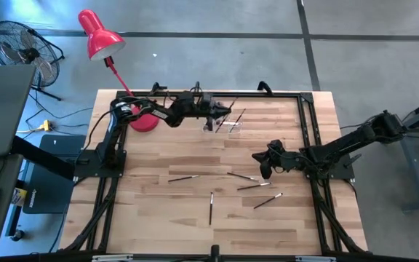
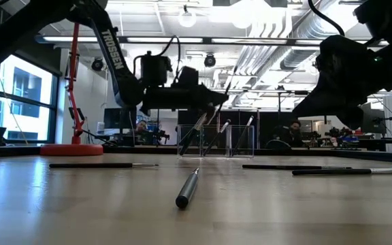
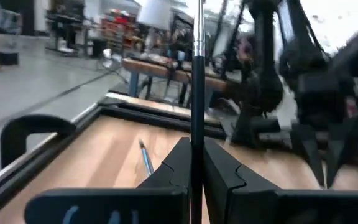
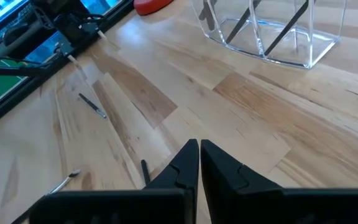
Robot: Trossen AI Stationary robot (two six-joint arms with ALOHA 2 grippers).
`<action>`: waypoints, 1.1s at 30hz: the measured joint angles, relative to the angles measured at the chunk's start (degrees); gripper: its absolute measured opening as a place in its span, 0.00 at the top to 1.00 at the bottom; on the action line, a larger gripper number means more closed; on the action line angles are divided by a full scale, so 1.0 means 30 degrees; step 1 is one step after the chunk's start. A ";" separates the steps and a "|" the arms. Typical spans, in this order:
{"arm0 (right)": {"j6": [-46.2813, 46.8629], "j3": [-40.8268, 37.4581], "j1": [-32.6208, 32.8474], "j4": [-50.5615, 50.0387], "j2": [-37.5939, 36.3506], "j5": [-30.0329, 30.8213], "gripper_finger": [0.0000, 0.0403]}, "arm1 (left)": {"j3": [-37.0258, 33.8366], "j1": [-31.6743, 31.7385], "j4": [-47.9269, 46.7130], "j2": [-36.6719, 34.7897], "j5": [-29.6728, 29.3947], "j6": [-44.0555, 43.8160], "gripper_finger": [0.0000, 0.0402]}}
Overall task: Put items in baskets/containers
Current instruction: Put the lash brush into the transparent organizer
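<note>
- Left gripper [image 1: 224,110] pinched a brush [image 3: 197,74] above the holder [image 1: 224,125], upper centre of the high view.
- Right gripper [image 1: 262,172] pressed together, right of centre.
- Loose brushes [image 1: 211,207] lay lower centre.

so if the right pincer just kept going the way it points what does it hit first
Probably bare tabletop. The shut, empty right pincer angles down at the wood, with the clear holder off to the side of that line. In the high view nothing lies between pincer and holder, though depth is uncertain.
</note>
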 joint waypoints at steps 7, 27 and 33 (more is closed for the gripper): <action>-0.0005 0.0000 0.0000 -0.0069 0.0000 0.0506 0.97 | 0.0038 -0.0480 -0.1673 -0.0149 0.0335 0.1337 0.97; 0.0074 0.0000 0.0000 0.0015 0.0000 0.0520 0.97 | 0.0045 -0.0495 -0.2691 -0.0149 0.0447 0.2268 0.87; 0.0074 0.0000 0.0000 0.0015 0.0000 0.0475 0.97 | 0.0163 -0.0495 -0.2706 -0.0141 0.0371 0.1492 0.87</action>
